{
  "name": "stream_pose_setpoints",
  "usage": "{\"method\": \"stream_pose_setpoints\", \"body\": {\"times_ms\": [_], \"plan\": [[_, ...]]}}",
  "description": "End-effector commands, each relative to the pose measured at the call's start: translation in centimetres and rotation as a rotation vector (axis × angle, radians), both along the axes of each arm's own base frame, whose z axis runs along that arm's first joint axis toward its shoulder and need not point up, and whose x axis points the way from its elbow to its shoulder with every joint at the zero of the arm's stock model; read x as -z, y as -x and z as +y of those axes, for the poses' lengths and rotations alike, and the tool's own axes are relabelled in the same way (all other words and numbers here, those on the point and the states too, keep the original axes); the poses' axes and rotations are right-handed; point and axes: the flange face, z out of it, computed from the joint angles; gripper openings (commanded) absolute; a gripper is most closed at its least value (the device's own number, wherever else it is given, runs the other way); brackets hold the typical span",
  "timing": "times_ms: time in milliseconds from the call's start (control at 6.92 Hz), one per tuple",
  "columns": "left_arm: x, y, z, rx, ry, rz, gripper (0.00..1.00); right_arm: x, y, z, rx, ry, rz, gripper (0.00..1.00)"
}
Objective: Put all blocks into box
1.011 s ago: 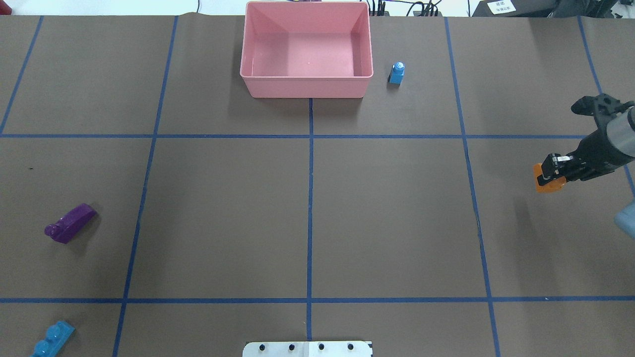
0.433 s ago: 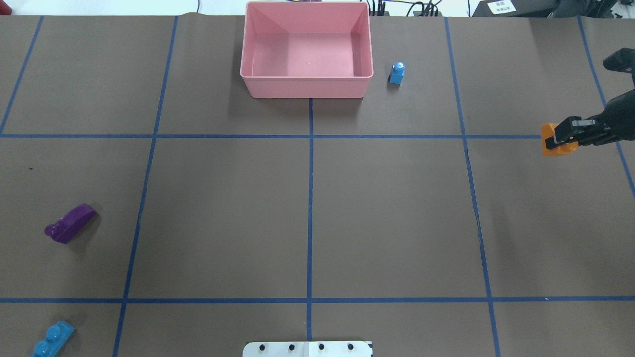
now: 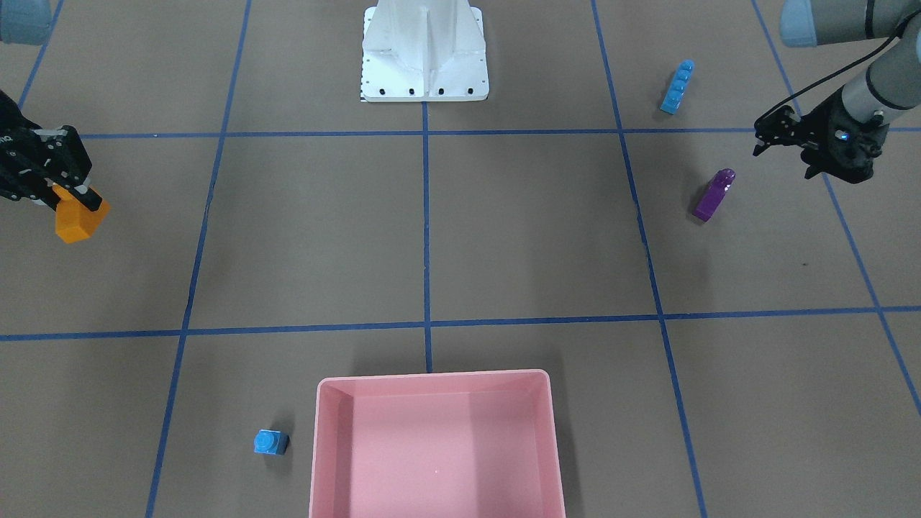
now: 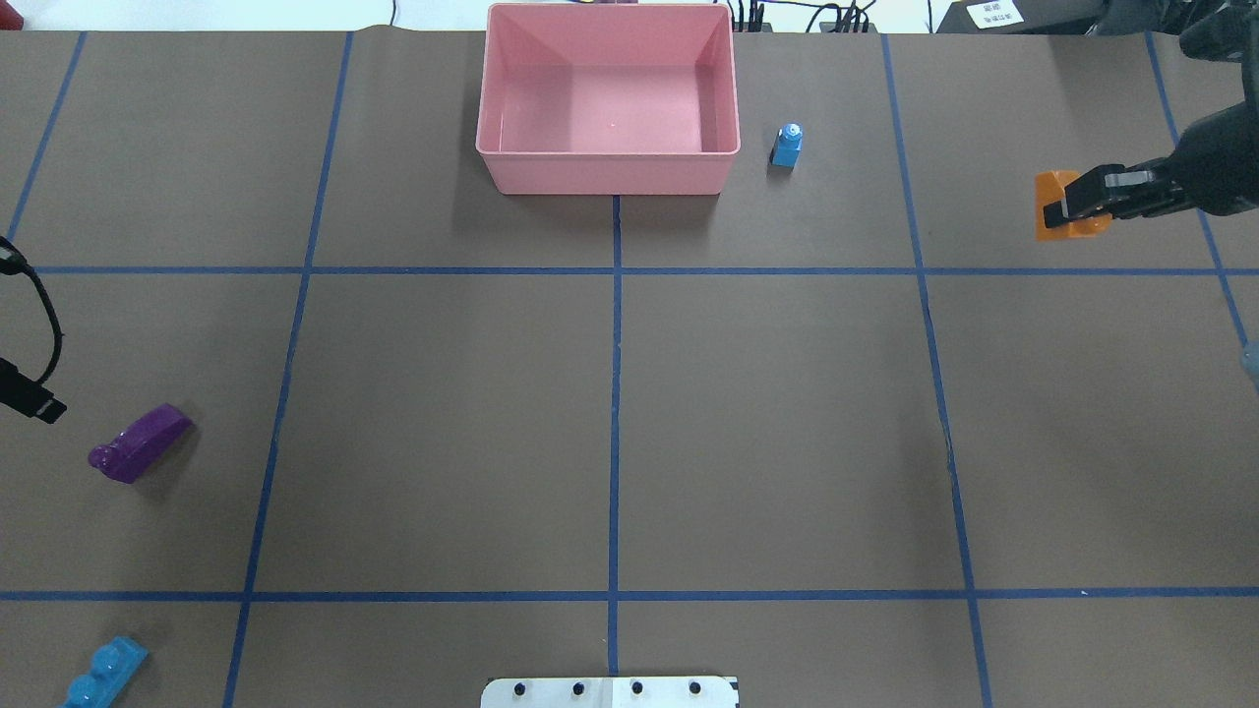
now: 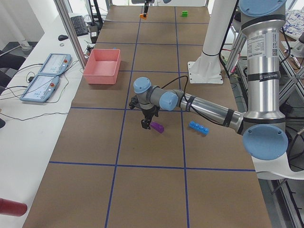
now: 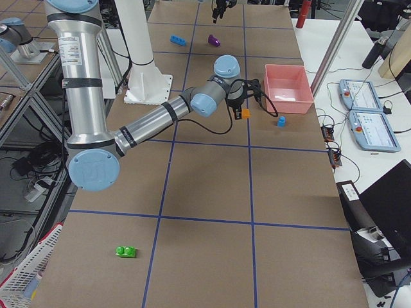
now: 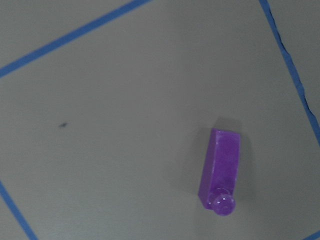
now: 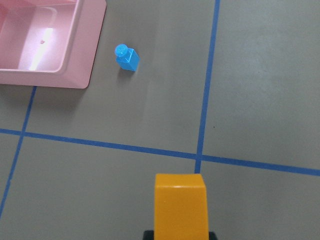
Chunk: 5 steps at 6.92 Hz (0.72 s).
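My right gripper [image 4: 1067, 208] is shut on the orange sloped brick [image 4: 1052, 205] and holds it above the table, to the right of the pink box [image 4: 608, 152]. The box is empty. The small blue cube [image 4: 787, 146] stands just right of the box. My left gripper [image 3: 760, 138] is open and hovers close to the purple sloped brick [image 4: 143, 442], which shows in the left wrist view [image 7: 222, 172]. The long blue bar [image 4: 103, 674] lies at the near left corner. The green brick [image 6: 126, 251] lies far out on my right.
The white metal base [image 3: 424, 72] stands at the near middle edge of the table. Blue tape lines divide the brown table cover. Tablets and cables lie on the bench beyond the box [image 5: 102, 71].
My right gripper has carried the orange brick away from me and slightly left, toward the box's row. My left arm has come into the overhead view at the left edge, near the purple brick.
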Motion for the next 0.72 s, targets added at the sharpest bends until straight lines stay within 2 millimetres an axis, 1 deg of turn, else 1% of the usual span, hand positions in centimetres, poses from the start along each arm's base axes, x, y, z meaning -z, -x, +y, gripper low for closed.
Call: {"method": "stream_pose_setpoints", "body": {"times_ms": [0, 144, 433, 578], "plan": [[-0.6, -4.4, 1.3, 0.014, -0.021, -0.047, 1.00, 3.2, 0.3, -1.6, -0.050, -0.076, 0.007, 0.00], [-1.4, -4.8, 1.3, 0.007, -0.023, -0.052, 1.00, 4.5, 0.8, -2.1, -0.066, -0.110, 0.010, 0.00], [-3.3, -6.5, 1.7, -0.022, -0.034, -0.048, 1.00, 6.2, 2.2, -2.5, -0.074, -0.148, 0.013, 0.00], [-4.0, -7.4, 1.6, -0.028, -0.036, -0.052, 1.00, 7.5, 3.2, -2.7, -0.078, -0.174, 0.016, 0.00]]}}
